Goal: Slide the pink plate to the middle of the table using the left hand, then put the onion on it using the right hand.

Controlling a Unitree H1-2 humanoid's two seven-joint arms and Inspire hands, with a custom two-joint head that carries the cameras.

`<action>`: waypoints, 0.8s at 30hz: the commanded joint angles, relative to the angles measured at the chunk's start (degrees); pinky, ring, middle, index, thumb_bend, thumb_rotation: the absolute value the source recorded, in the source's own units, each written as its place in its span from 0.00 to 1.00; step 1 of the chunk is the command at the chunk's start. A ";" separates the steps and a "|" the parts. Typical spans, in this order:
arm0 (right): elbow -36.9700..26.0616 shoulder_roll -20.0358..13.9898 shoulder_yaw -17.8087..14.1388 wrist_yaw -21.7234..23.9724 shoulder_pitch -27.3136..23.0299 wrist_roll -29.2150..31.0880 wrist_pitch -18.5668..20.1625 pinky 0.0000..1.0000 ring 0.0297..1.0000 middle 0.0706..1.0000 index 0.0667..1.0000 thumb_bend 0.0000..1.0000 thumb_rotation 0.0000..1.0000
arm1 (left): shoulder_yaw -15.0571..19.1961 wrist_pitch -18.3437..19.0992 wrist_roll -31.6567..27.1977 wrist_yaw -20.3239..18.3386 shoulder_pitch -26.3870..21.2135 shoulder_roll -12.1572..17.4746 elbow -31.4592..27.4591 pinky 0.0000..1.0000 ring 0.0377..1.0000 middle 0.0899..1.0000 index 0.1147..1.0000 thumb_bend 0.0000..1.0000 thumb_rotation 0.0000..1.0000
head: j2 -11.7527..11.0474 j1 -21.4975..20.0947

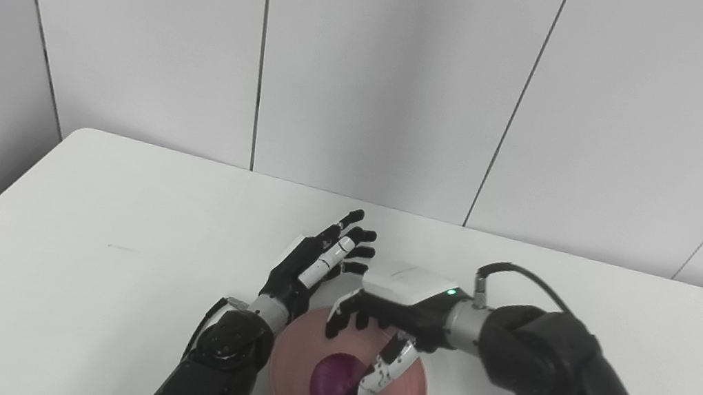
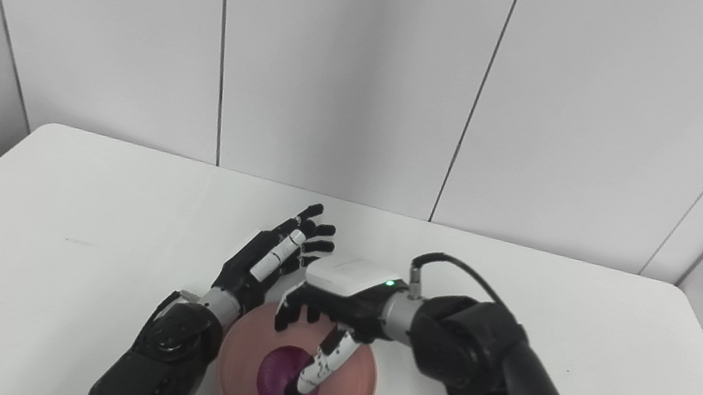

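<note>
— Where is the pink plate?

— On the white counter, close to its near edge and roughly midway across its width. It looks more like a shallow bowl, with a raised rim.

— And the onion?

— The purple onion lies inside the plate, on its bottom, a little left of the plate's centre.

— What is the right hand doing?

— It hangs over the far part of the plate, palm down. Its fingers curl downward above the plate's far rim, and its thumb reaches down to the onion's right side. The thumb tip seems to touch the onion, though from this angle I cannot be sure whether it presses on it or only sits just beside it. The other fingers are clear of the onion, so the hand grips nothing.

— And the left hand?

— It is just beyond the plate's left far rim, fingers stretched out and apart, pointing toward the wall. It holds nothing. Its forearm runs beside the plate's left edge.

— Do the two hands touch?

— They are near each other; the left fingertips end just beside the white back of the right hand.
</note>
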 commanded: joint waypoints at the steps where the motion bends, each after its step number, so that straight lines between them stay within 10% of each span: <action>1: -2.08 -1.15 -3.56 -3.45 -1.48 2.91 -0.70 0.58 0.69 0.72 0.68 0.97 0.55 | -0.29 3.89 0.40 -0.24 4.87 -0.20 2.86 0.73 0.80 0.82 0.89 0.77 0.74 | 0.49 -0.28; 9: 0.13 2.04 -16.96 -22.41 6.66 11.57 -4.38 0.51 0.60 0.65 0.72 0.94 0.97 | 0.13 5.78 -0.24 -0.43 5.45 0.39 -0.03 0.72 0.79 0.82 0.88 0.78 0.73 | 3.62 -3.17; 14: 5.69 6.01 -22.43 -31.93 11.96 18.35 -6.74 0.53 0.59 0.63 0.73 0.99 1.00 | 0.25 7.82 -0.61 -0.88 6.27 1.20 -3.04 0.72 0.80 0.82 0.88 0.77 0.74 | 5.05 -4.98; 24: 7.46 13.34 -27.59 -37.61 17.99 31.27 1.04 0.67 0.71 0.72 0.76 1.00 1.00 | 0.71 12.12 -1.45 -0.44 8.03 1.56 -9.02 0.71 0.79 0.82 0.86 0.78 0.72 | 6.17 -5.80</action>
